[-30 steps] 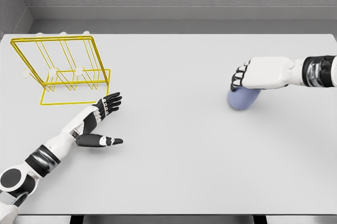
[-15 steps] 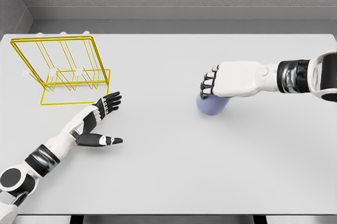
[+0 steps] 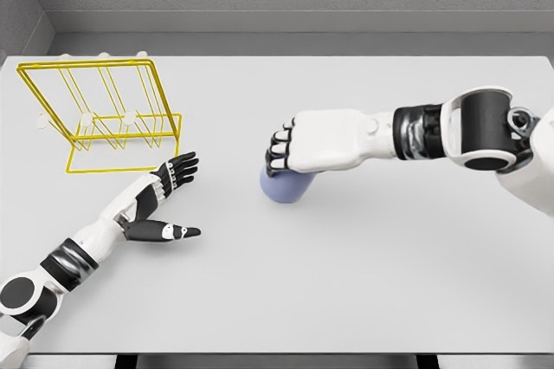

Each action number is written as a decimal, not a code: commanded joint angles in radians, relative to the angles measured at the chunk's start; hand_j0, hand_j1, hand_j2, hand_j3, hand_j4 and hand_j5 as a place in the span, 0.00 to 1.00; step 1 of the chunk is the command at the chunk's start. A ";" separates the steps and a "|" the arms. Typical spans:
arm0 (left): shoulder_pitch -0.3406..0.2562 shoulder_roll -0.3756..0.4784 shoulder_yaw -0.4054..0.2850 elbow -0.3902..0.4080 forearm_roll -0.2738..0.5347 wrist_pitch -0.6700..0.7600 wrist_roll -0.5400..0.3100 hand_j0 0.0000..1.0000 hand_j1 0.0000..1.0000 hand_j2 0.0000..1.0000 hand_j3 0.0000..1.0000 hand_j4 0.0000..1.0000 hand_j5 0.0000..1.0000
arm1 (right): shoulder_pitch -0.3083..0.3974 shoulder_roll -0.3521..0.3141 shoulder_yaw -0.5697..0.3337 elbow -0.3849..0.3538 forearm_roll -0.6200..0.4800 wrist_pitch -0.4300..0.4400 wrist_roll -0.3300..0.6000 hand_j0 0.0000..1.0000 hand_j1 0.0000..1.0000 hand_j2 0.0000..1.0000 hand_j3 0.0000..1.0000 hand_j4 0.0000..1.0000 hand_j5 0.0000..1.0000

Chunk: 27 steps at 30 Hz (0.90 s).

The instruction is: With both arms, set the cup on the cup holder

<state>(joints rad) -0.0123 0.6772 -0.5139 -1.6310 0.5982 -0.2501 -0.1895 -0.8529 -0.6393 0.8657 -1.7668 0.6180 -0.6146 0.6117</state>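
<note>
Right hand [image 3: 299, 145] wraps the lavender cup [image 3: 286, 185] from above near the tabletop's [image 3: 346, 282] middle — fingers curled over it. I see my left hand [image 3: 164, 200] resting palm-up, fingers spread, holding nothing — just below the yellow wire cup holder [image 3: 104, 113] at far left.

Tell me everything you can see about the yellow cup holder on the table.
The cup holder is a thin yellow wire rack, metal by its look, at the far left of the white table. A large rectangular frame leans back toward the wall, with slanted wires running down inside it to a lower rectangular base that lies flat on the table. Small white knobs sit on several wires and at its left edge. Nothing hangs on it. The left hand lies open just in front of its base, apart from it.
</note>
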 commanded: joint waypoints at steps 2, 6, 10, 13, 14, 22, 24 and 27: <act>0.000 0.001 0.000 0.000 0.003 0.000 -0.001 1.00 1.00 1.00 1.00 1.00 1.00 | -0.002 0.069 0.036 0.001 0.019 0.004 -0.001 0.53 0.53 0.53 0.53 0.53 0.53; -0.002 0.001 0.000 -0.001 0.003 0.000 -0.001 1.00 1.00 1.00 1.00 1.00 1.00 | -0.008 0.101 0.053 0.000 0.025 0.004 -0.001 0.53 0.53 0.53 0.53 0.53 0.53; -0.002 -0.001 0.000 0.000 0.002 0.000 -0.001 1.00 1.00 1.00 1.00 1.00 1.00 | -0.021 0.131 0.073 0.001 0.040 0.004 -0.001 0.53 0.53 0.53 0.53 0.53 0.53; -0.002 -0.001 0.000 -0.001 0.002 0.000 -0.001 1.00 1.00 1.00 1.00 1.00 1.00 | -0.021 0.136 0.090 0.001 0.055 0.004 -0.001 0.53 0.53 0.53 0.53 0.53 0.53; -0.002 -0.001 0.000 -0.001 0.003 0.000 -0.001 1.00 1.00 1.00 1.00 1.00 1.00 | -0.021 0.139 0.093 0.001 0.060 0.004 -0.001 0.53 0.53 0.53 0.53 0.53 0.53; 0.000 0.001 0.000 0.000 0.003 0.000 -0.001 1.00 1.00 1.00 1.00 1.00 1.00 | -0.021 0.113 0.093 0.027 0.088 0.004 -0.001 0.54 0.54 0.54 0.54 0.54 0.54; 0.000 -0.001 0.000 0.000 0.003 0.000 -0.001 1.00 1.00 1.00 1.00 1.00 1.00 | -0.021 0.107 0.092 0.033 0.088 0.004 -0.001 0.54 0.54 0.54 0.54 0.54 0.54; 0.000 0.001 0.000 0.000 0.002 0.000 -0.001 1.00 1.00 1.00 1.00 1.00 1.00 | -0.021 0.107 0.092 0.032 0.089 0.004 -0.001 0.55 0.55 0.55 0.55 0.55 0.55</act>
<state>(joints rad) -0.0123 0.6764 -0.5139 -1.6301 0.5975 -0.2500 -0.1901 -0.8744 -0.5291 0.9579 -1.7371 0.7091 -0.6138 0.6112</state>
